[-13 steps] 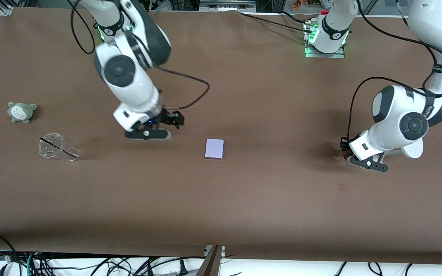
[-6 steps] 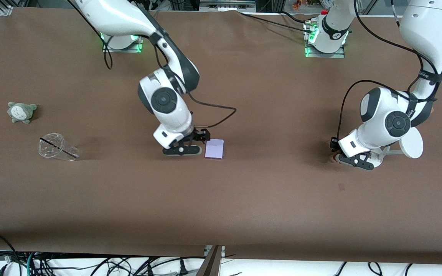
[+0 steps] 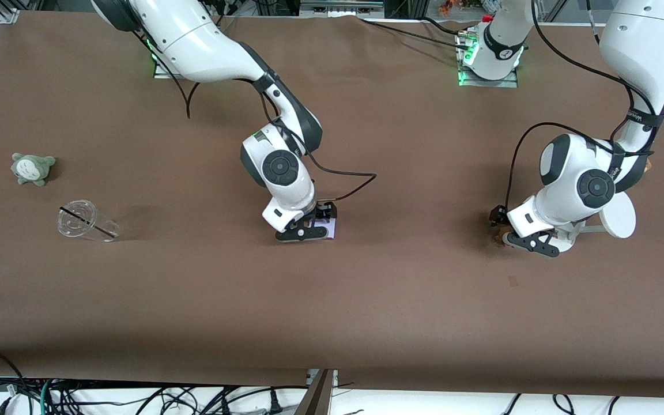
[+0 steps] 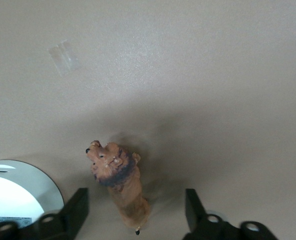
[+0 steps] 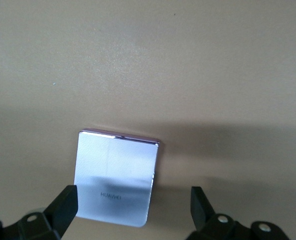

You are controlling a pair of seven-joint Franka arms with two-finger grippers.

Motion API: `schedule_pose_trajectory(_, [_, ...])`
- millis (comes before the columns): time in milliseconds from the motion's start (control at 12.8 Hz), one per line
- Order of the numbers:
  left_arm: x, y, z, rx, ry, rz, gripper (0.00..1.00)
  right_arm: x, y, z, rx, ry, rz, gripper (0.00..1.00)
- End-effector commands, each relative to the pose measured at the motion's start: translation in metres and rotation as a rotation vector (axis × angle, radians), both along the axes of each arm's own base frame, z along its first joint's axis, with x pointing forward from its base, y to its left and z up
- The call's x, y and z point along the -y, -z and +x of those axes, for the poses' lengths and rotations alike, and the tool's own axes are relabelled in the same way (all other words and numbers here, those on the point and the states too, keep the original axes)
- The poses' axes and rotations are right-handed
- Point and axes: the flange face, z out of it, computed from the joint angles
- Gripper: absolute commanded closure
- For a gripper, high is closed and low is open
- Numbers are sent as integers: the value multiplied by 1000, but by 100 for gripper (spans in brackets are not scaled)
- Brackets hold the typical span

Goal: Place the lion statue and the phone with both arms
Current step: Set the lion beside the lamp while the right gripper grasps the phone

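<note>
The phone [image 5: 115, 180], a flat pale lavender-white rectangle, lies on the brown table near its middle. My right gripper [image 5: 134, 210] is open low over it, with a finger on either side of the phone and apart from it. In the front view, only an edge of the phone [image 3: 332, 230] shows under the right gripper [image 3: 320, 222]. The lion statue [image 4: 119, 184], small and brown-orange with a darker mane, lies on the table toward the left arm's end. My left gripper [image 4: 136, 215] is open around it without touching. In the front view the lion [image 3: 498, 236] peeks out beside the left gripper [image 3: 502, 227].
A white round-based stand with a disc [image 3: 617, 219] is right beside the left gripper, and shows in the left wrist view [image 4: 13, 200]. A clear plastic cup [image 3: 85, 221] lies on its side and a grey plush [image 3: 32, 168] sits toward the right arm's end.
My right arm has swung toward the table's middle and come down over the phone. My left gripper has shifted slightly toward the table's middle and now straddles the lion.
</note>
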Motion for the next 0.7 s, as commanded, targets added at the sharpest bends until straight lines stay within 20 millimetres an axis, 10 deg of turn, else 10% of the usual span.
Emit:
schedule_pose_trajectory(0, [1, -28, 1, 16, 24, 5, 0, -12, 10, 0, 25, -1, 9, 0])
schedule_pose_trajectory(624, [19, -188, 15, 15, -29, 89, 0, -21, 38, -6, 59, -12, 33, 0])
